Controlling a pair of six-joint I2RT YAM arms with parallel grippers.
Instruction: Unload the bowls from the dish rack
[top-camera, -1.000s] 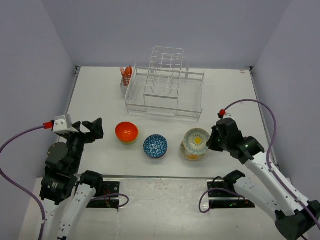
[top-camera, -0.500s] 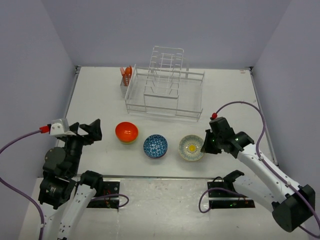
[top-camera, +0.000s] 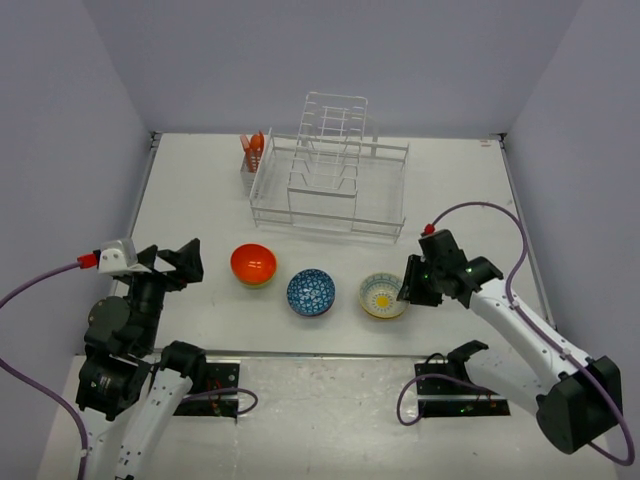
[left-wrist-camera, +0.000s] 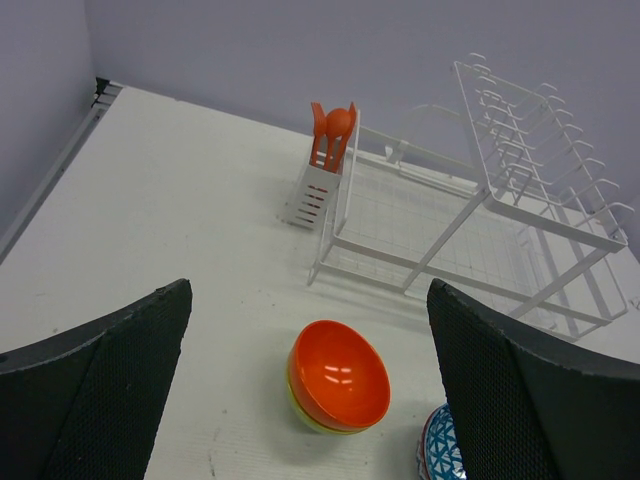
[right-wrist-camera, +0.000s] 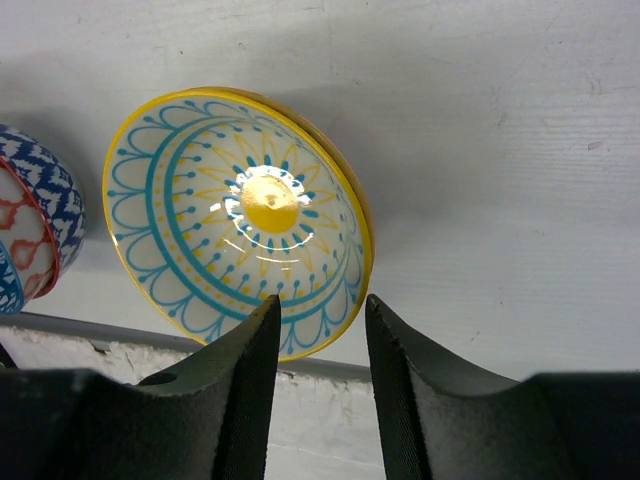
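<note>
The white bowl with a yellow centre sits near the table's front edge, on an orange edge that may be another bowl. My right gripper is open, its jaws straddling that bowl's near rim without clamping it. To its left stands the blue patterned bowl, nested in a red-white one. The plain orange bowl rests in a lime green bowl. Left gripper hangs wide open above and before the orange bowl. The white dish rack holds no bowls.
Orange utensils stand in the cup on the rack's left side. The table's front edge runs just below the yellow-centred bowl. Grey walls close in the table on three sides.
My right gripper lowered the yellow-centred bowl from a tilted hold down flat near the front edge, then its jaws parted. The left arm has barely shifted.
</note>
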